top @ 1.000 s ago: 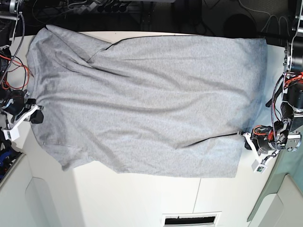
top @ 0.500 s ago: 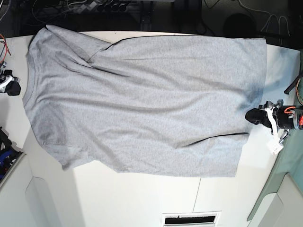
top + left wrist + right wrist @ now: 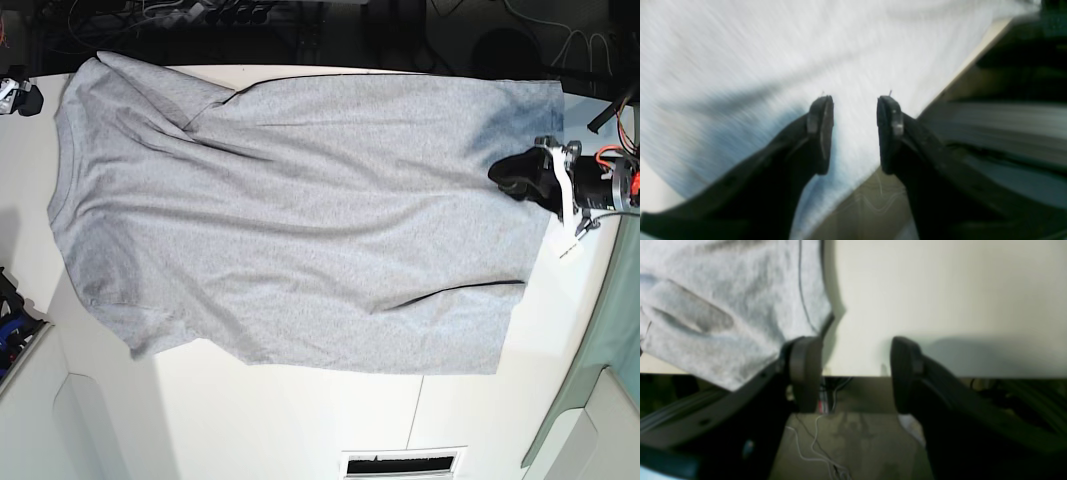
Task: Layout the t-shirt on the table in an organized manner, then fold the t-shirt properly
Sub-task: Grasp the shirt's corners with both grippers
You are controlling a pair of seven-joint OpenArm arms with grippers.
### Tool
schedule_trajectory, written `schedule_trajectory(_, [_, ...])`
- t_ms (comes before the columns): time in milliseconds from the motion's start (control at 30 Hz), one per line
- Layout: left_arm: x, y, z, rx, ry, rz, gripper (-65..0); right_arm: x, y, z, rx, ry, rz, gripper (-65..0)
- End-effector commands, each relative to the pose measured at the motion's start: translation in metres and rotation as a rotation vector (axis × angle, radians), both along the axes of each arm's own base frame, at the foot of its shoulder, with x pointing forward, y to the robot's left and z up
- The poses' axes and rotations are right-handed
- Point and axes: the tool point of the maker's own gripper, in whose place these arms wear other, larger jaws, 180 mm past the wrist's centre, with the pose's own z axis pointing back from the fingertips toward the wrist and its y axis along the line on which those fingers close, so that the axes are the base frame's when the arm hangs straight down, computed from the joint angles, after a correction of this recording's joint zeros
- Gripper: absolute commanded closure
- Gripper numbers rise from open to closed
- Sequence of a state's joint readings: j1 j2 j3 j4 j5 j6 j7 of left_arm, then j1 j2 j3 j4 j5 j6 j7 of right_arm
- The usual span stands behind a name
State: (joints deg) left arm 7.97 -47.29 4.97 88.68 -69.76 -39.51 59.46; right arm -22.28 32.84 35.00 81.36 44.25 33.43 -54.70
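T-shirt (image 3: 300, 220) fabric, light heather grey, is spread plain side up across most of the white table (image 3: 300, 420), with soft diagonal creases running through its middle and one dark fold line near its lower right part in the base view. Its neck end points to that view's left, the hem to the right, and its far edge lies along the table's far edge.

In the base view the left gripper (image 3: 513, 172) sits over the hem end near the far right corner of the shirt, casting a dark shadow on the cloth. The left wrist view shows its two black fingers (image 3: 820, 133) spread apart, with grey fabric visible in the gap between them and nothing clamped; the cloth lies below and ahead of the tips, and the shirt's edge and the table's edge run diagonally under the right-hand finger. The picture is smeared, so I cannot tell whether the tips touch the fabric.

The right gripper (image 3: 853, 373) is also parted and empty. In the right wrist view its left-hand finger (image 3: 803, 370) is just beside the corner of the shirt's sleeve, which hangs over the table's edge, while bare tabletop fills the gap between the fingers. In the base view only a small part of this gripper shows at the far left corner, next to the sleeve.
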Motion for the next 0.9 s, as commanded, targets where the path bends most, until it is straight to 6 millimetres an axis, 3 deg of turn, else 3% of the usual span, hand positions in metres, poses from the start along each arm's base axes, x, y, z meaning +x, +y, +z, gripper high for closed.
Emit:
schedule_trajectory(0, [0.007,0.003,0.013,-0.009,-0.041,0.0,-25.5,0.006,-0.001,0.006,-0.004,-0.019,0.023,-33.0])
schedule_trajectory(300, [-0.007,0.041,0.016,-0.013,-0.061,0.184,-25.7,-0.014,0.039,-0.027,0.074,0.092,0.114,-33.0])
schedule_trajectory(433, [-0.015,0.062,0.012,0.028,-0.073,0.261,-33.1,-0.013,0.05,-0.029,0.114,0.083,0.108,-33.0])
schedule_trajectory(867, [-0.047,0.134,-0.044,0.153,0.044,0.498,-33.5,-0.005,0.057,-0.024,0.158,0.046,0.104,-33.0])
